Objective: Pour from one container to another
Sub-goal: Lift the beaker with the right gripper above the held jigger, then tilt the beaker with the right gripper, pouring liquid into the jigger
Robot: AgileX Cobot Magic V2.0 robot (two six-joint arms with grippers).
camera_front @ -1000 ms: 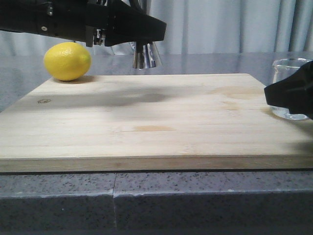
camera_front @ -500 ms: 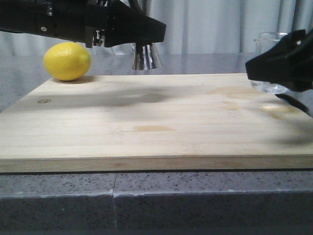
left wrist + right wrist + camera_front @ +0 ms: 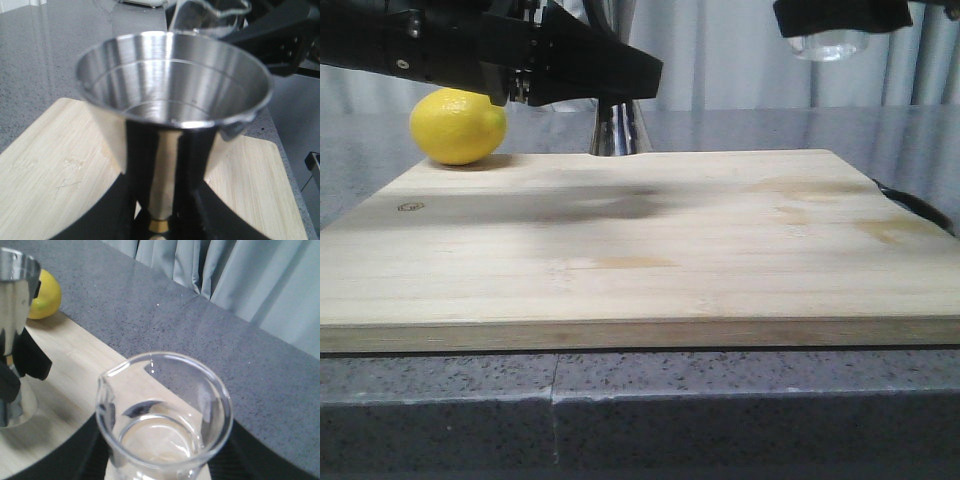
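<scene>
Above the board's far right, beaker [image 3: 831,43] clamped in right gripper [image 3: 840,15]; jigger [image 3: 172,120] pinched in left gripper [image 3: 162,220].

A low front camera looks forward across the wooden board [image 3: 620,240] from near tabletop [image 3: 720,410] height. The left wrist camera peers closely into the steel jigger [image 3: 172,107]; the right wrist camera sits above the glass beaker [image 3: 165,415]. All three views share the board.

left arm [image 3: 430,48]: matte black angular housing, small silver screws seen near the wrist
right gripper [image 3: 840,15]: matte black, blocky, smooth plastic casing
</scene>
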